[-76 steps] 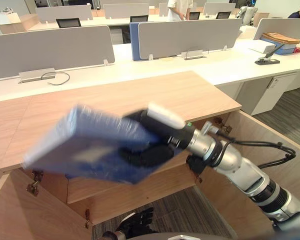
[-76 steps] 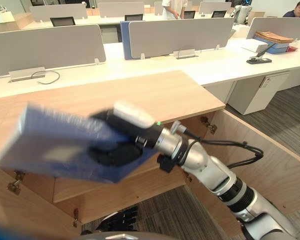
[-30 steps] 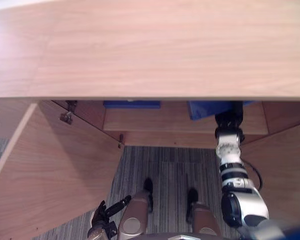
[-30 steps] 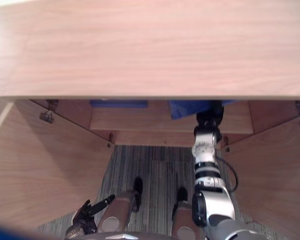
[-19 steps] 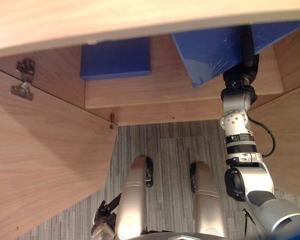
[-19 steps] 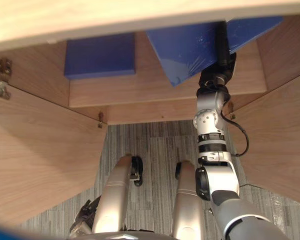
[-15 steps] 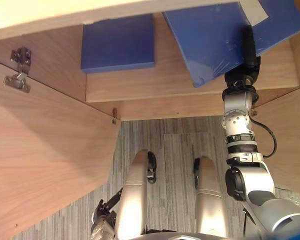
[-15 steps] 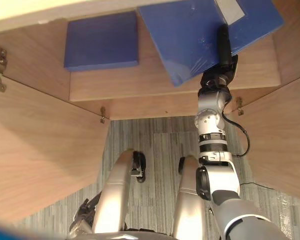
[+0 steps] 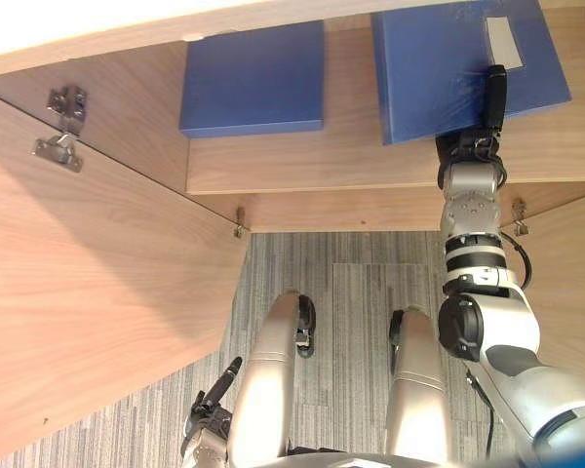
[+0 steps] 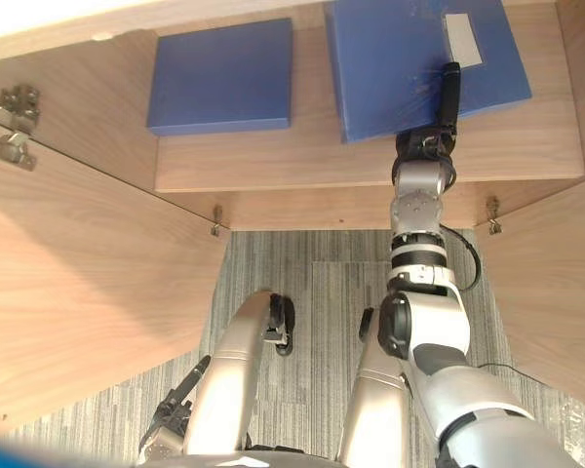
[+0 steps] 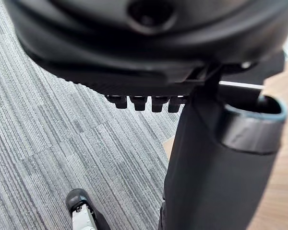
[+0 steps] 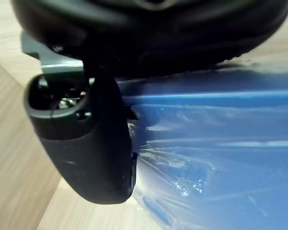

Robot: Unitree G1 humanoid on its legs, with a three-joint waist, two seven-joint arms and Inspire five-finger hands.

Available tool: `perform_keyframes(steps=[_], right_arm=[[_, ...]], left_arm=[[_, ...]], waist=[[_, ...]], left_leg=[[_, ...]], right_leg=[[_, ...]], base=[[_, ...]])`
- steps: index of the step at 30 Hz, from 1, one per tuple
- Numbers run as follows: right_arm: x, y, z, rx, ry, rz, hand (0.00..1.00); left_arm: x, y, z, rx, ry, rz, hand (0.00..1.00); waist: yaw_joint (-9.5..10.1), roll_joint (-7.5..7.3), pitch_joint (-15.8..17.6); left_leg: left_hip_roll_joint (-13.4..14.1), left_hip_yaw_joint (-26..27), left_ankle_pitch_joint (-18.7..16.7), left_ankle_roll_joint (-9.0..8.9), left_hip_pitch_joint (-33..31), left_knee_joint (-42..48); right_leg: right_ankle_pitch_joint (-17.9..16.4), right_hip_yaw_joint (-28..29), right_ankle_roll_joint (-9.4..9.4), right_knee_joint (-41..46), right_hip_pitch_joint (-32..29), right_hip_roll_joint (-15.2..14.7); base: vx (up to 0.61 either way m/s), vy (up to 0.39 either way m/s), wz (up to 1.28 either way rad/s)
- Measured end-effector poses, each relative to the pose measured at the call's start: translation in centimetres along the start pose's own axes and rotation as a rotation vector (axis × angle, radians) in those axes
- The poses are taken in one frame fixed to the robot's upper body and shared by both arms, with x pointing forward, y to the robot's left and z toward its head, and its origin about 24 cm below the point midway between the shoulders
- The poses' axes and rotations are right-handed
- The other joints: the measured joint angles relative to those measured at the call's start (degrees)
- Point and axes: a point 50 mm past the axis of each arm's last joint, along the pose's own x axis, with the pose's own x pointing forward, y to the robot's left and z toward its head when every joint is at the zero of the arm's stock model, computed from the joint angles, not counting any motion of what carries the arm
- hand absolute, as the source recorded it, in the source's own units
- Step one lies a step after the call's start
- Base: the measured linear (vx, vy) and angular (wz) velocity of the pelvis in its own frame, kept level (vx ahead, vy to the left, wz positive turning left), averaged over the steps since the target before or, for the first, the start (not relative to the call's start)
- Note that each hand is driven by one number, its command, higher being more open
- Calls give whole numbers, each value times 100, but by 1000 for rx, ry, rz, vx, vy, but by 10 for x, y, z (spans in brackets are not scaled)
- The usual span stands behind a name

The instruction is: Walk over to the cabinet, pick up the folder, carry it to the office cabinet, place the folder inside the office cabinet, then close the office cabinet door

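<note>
Blue on pale wood inside the office cabinet [image 9: 370, 210]: folder [image 9: 439, 68] lying on the shelf [image 9: 273, 161], towards the right side, wrapped in clear crinkled film, with a white label [image 9: 504, 41] near its far right corner. Close to flat, near edge just short of the shelf's front lip. Pinched at that near edge by the right robot hand [image 9: 493, 97]: thumb [image 12: 86, 153] laid straight along the top cover and pressed down on the film, fingers tucked beneath the folder and out of sight, wrist straight out from the cabinet's front. No telling whether fully set down or partly borne on the fingers below.

Second folder [image 9: 253, 78], same blue, flat on the same shelf to the left; near the first, not touching, a strip of bare wood between.

Both doors standing wide open: left door [image 9: 88, 292] reaching out at the left, metal hinges [image 9: 58, 148] at its inner edge; right door [image 9: 575, 263] at the right.

Left robot hand [image 9: 203, 424] low at the left, well apart from the cabinet, above grey striped carpet [image 9: 351, 283]. Fingers [image 11: 144, 101] loosely straight, thumb standing free beside them; holding nothing, touching nothing.
</note>
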Motion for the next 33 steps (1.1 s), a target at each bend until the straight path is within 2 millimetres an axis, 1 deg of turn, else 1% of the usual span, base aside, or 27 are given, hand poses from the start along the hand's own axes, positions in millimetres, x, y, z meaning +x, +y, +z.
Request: perform_keyframes(steps=[1,3,4,5,7,8,10,11,12,14,15,22,23,25,28,31,33], right_arm=[[1,6,1,26,0,3,100],[3,16,7,18,-12,12,100],[4,21,8,1,-5,18,100],[5,23,9,-26,-1,22,100],[7,25,7,-169,15,22,100],[8,23,7,-214,18,15,100],[11,15,3,-416,43,-7,100],[11,13,2,-465,48,-13,100],[13,8,0,-570,64,-22,100],[14,1,-2,-709,93,-20,100],[15,-1,-1,-795,87,-13,100],[19,-12,13,-1159,120,68,100],[19,-15,18,-1256,120,92,100],[20,-21,26,-1344,126,113,100],[20,-28,31,-1406,149,137,100],[19,-40,33,-1441,180,137,100],[19,-47,34,-1442,204,134,100]], left_arm=[[-1,-1,0,14,-3,-4,100],[-2,1,-3,42,2,5,100],[-4,5,-2,56,-6,7,100],[-5,7,-3,59,-7,6,100],[-9,13,-4,87,-13,3,100],[-9,14,-5,93,-13,2,100],[-13,15,-5,120,-19,-20,100],[-13,14,-5,122,-21,-27,100],[-15,12,-4,131,-29,-48,100],[-18,9,-2,141,-44,-85,100],[-19,7,-1,153,-50,-105,100],[-21,5,5,199,-50,-161,100],[-22,4,5,209,-52,-174,100],[-23,2,7,237,-66,-199,100],[-23,-1,9,268,-77,-227,100],[-23,-1,10,269,-74,-238,100],[-23,-1,10,287,-67,-240,100]], waist=[[38,36,7],[86,129,-38],[94,133,-40],[101,135,-41],[115,146,-44],[116,147,-45],[124,164,-45],[125,179,-44],[126,206,-49],[127,248,-33],[121,272,-26],[79,302,-40],[87,304,-41],[88,307,-44],[85,315,-49],[88,319,-59],[92,316,-126]], left_leg=[[-21,-6,6,10,37,-17],[-57,-79,14,22,81,-54],[-82,-92,27,41,120,-96],[-94,-92,33,47,142,-116],[-98,-92,34,49,220,-153],[-98,-94,34,49,239,-164],[-98,-98,34,50,243,-178],[-98,-101,34,50,240,-178],[-97,-106,34,50,231,-177],[-95,-111,34,50,228,-177],[-94,-111,34,50,224,-177],[-86,-109,34,52,229,-175],[-85,-109,34,52,231,-175],[-84,-106,34,53,241,-174],[-79,-104,33,53,291,-184],[-77,-105,31,54,425,-244],[-75,-105,31,54,441,-284]], right_leg=[[-8,-16,1,-6,47,-30],[-19,-117,3,-71,159,-74],[-21,-143,3,-110,214,-106],[-23,-151,7,-126,237,-119],[-26,-167,14,-178,335,-127],[-26,-171,14,-193,356,-127],[-26,-179,13,-206,364,-127],[-26,-182,13,-207,364,-127],[-26,-188,13,-209,360,-127],[-26,-194,13,-211,361,-125],[-26,-194,13,-211,357,-125],[-28,-192,12,-202,354,-121],[-28,-193,12,-202,355,-121],[-28,-193,12,-204,364,-122],[-28,-199,13,-218,412,-121],[-29,-219,14,-286,555,-124],[-28,-232,14,-333,573,-125]], base=[[32,-2,17],[43,-2,18],[41,0,17],[37,1,10],[34,2,3],[0,0,0],[0,0,0],[0,0,0],[0,0,0],[0,0,0],[0,0,0],[0,0,0],[0,0,0],[0,0,0],[0,0,0],[0,0,0],[0,0,0]])
